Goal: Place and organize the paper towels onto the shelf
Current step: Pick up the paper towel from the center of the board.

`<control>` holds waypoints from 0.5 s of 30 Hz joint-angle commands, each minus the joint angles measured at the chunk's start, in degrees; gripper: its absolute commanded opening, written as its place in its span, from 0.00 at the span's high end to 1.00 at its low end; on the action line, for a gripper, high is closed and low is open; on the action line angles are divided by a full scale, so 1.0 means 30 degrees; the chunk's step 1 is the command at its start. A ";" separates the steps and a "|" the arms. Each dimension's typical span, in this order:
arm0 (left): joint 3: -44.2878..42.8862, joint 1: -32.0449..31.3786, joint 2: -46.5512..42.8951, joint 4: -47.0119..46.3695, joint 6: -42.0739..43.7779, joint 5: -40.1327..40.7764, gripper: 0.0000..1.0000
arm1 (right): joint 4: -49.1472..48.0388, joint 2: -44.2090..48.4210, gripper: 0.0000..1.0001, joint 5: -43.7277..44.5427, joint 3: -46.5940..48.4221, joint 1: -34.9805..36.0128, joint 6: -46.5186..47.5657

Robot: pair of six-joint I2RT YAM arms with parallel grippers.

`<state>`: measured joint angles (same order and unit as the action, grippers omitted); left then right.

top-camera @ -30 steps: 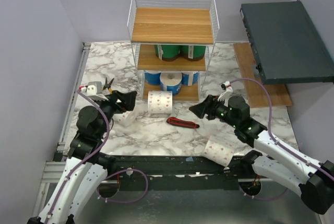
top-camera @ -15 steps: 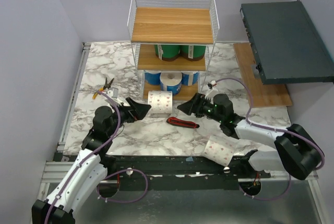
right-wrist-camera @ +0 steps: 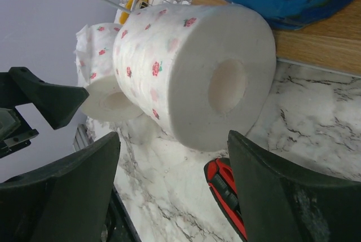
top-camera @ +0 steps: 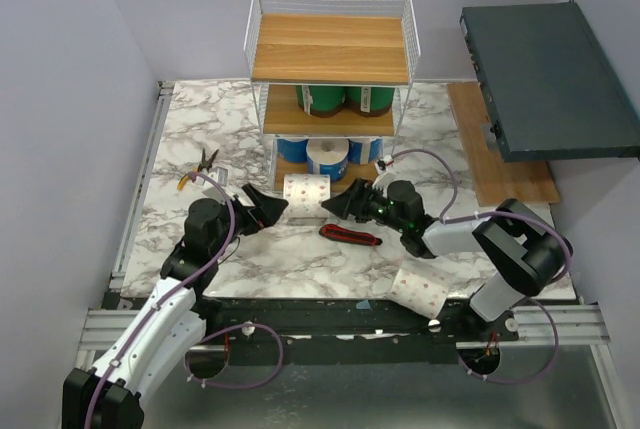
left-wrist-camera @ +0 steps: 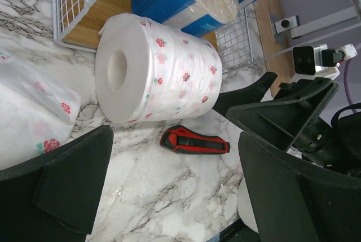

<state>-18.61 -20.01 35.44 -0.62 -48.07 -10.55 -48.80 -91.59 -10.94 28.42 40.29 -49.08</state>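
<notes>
A white paper towel roll with red-pink dots (top-camera: 306,197) lies on its side on the marble table, just in front of the shelf (top-camera: 330,49). My left gripper (top-camera: 272,209) is open at the roll's left end and my right gripper (top-camera: 338,203) is open at its right end. Neither touches it. The left wrist view shows the roll (left-wrist-camera: 158,75) beyond my empty left gripper (left-wrist-camera: 186,191). In the right wrist view its hollow core (right-wrist-camera: 192,67) faces my right gripper (right-wrist-camera: 175,197). Green-wrapped rolls (top-camera: 345,99) fill the middle tier and blue-wrapped rolls (top-camera: 326,154) the bottom tier.
A red-and-black utility knife (top-camera: 350,235) lies just in front of the roll, under my right gripper. A second dotted roll (left-wrist-camera: 28,106) sits beside my left gripper, and a third (top-camera: 420,290) by the front edge. Yellow-handled pliers (top-camera: 200,164) lie far left. A dark slab (top-camera: 545,79) hangs at the right.
Both arms have reached in towards the dotted roll from either side. The right gripper's jaws have spread wider. The roll has not moved.
</notes>
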 commanded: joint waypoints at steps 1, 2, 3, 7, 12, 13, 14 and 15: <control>-0.0424 -0.0065 0.0169 0.0061 -0.0040 0.0427 0.03 | -0.2220 -0.0773 0.20 0.0957 0.0727 0.0177 0.0148; -0.0358 -0.0068 0.0191 0.0034 -0.0085 0.0439 0.03 | -0.2263 -0.0985 0.21 0.0993 0.0831 0.0156 0.0207; -0.0330 -0.0061 0.0197 0.0011 -0.0139 0.0468 0.03 | -0.2426 -0.1165 0.21 0.1033 0.0890 0.0162 0.0281; -0.0140 -0.0068 0.0281 -0.0183 -0.0279 0.0472 0.03 | -0.2778 -0.1976 0.23 0.1111 0.1200 0.0159 0.0333; -0.0221 -0.0068 0.0541 -0.0217 -0.0294 0.0466 0.03 | -0.3054 -0.2759 0.25 0.1000 0.1582 0.0162 0.0634; -0.0256 -0.0068 0.0574 -0.0209 -0.0279 0.0448 0.03 | -0.3120 -0.2927 0.25 0.0928 0.1676 0.0163 0.0653; -0.0272 -0.0068 0.0618 -0.0203 -0.0270 0.0482 0.03 | -0.3226 -0.3074 0.26 0.0793 0.1766 0.0152 0.0657; -0.0275 -0.0068 0.0637 -0.0228 -0.0269 0.0498 0.03 | -0.3339 -0.3290 0.26 0.0674 0.1817 0.0144 0.0629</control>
<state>-18.61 -20.01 37.01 -0.62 -48.56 -10.04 -55.33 -99.13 -9.26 32.08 40.49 -48.45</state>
